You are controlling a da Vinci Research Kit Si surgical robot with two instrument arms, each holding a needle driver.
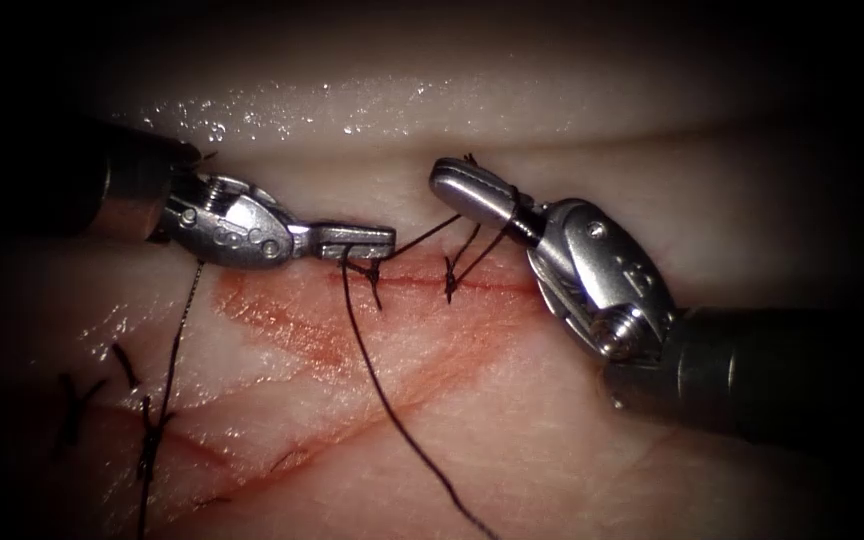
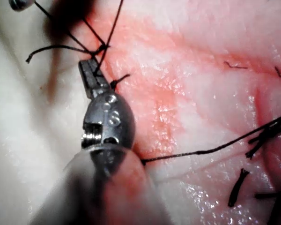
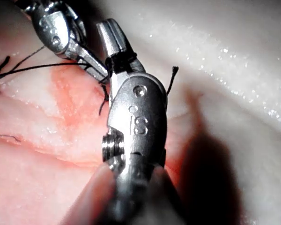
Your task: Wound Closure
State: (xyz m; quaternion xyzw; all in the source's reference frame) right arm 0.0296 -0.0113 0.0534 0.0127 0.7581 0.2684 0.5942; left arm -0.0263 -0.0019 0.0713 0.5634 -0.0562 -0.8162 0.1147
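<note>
I am holding the thread (image 1: 392,410) in my left pincer (image 1: 357,240), its jaws closed on the strand right at the cut (image 1: 492,284), where it is trailing toward me over the tissue (image 1: 552,440). My right pincer (image 1: 472,188) is sitting closed with thread wrapped around its base, just right of the knot (image 1: 372,270). I judge a knot is being tied; tension must stay even. Finished stitches (image 1: 147,430) are lying left, short cut ends (image 1: 449,280) beside. I cannot see the needle.

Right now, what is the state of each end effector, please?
Left end effector: closed, holding the thread above the cut.
Right end effector: closed, with thread wound around it near its base.
</note>
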